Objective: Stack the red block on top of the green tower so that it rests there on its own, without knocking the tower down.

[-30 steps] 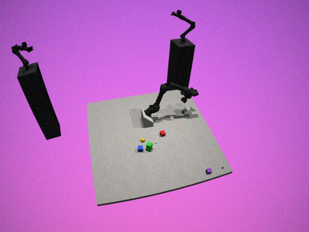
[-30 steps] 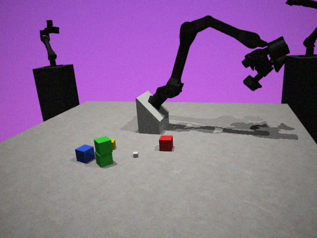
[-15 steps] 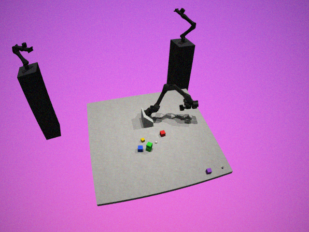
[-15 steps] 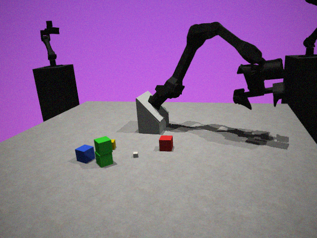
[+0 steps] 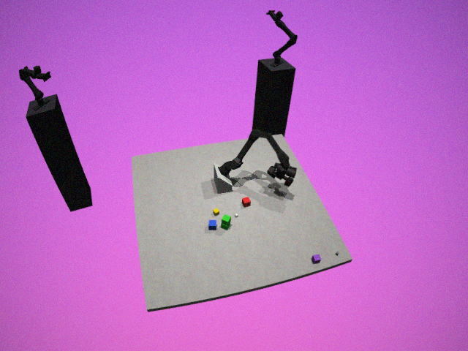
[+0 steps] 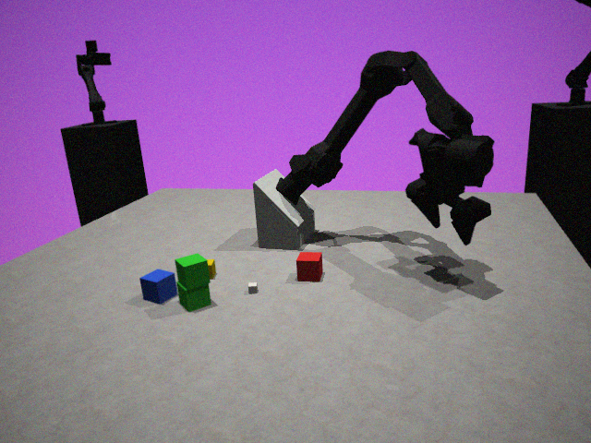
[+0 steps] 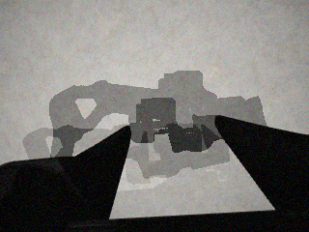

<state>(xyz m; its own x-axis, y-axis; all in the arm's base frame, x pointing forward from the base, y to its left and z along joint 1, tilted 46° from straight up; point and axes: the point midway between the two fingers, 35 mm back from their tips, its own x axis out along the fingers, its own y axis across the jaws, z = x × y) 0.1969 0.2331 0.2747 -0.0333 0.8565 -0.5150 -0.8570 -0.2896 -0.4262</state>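
The red block (image 5: 246,202) (image 6: 308,267) lies flat on the table, in front of the arm's base. The green tower (image 5: 226,221) (image 6: 192,274) is two green blocks, one on the other, standing upright with the upper one slightly offset. Nothing is on its top. My gripper (image 6: 452,234) (image 7: 171,124) is open and empty, pointing down above the table. It is well to the right of the red block and farther still from the tower. The wrist view shows only bare table and the arm's shadow between and beyond the fingers, with no block.
A blue block (image 5: 212,224) (image 6: 158,286) stands close beside the tower. A yellow block (image 5: 216,211) (image 6: 211,269) is behind it, partly hidden in the exterior view. A tiny white cube (image 5: 236,215) (image 6: 252,288) lies between tower and red block. A purple block (image 5: 316,258) is near the table edge.
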